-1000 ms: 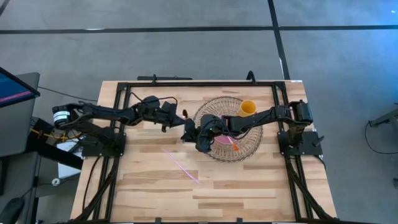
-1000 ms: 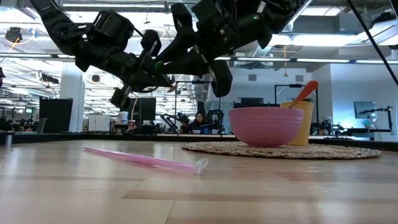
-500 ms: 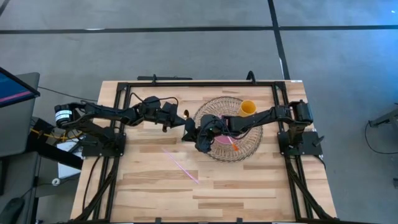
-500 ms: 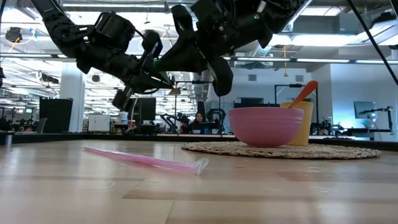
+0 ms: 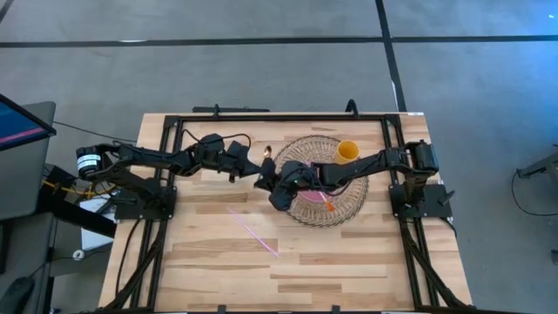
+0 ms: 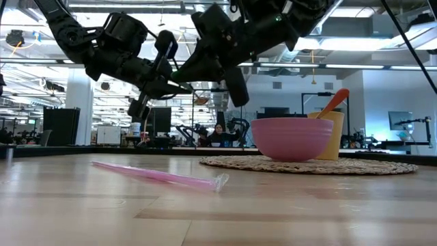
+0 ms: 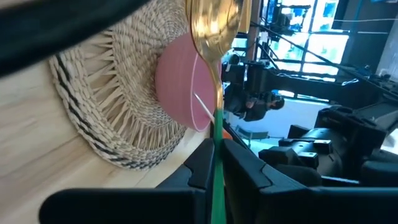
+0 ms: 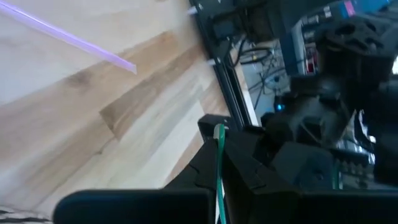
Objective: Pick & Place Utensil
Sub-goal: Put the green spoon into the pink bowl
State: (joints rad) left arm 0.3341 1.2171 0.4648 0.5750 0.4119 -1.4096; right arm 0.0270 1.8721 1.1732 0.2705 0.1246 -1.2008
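1. Gold metal — the spoon is rigid and light, with a polished bowl that looks slippery and a thin green handle; my judgement is that the slim handle is the sensible place to pinch it, well back from the bowl.
2. Left hand, raised toward the far edge of the tabletop, just left of the woven mat: its wrist view shows the fingers clenched on the green handle, the gold bowl sticking out ahead toward the pink bowl.
3. Pink straw, lying flat on bare wood nearer the tabletop's middle — soft, very light, likely to roll or flatten if squeezed hard.
4. Right hand hangs over the mat's left rim, close to the left hand; its fingers are closed.
5. Yellow cup on the mat's far side; the pink bowl holds an orange utensil.
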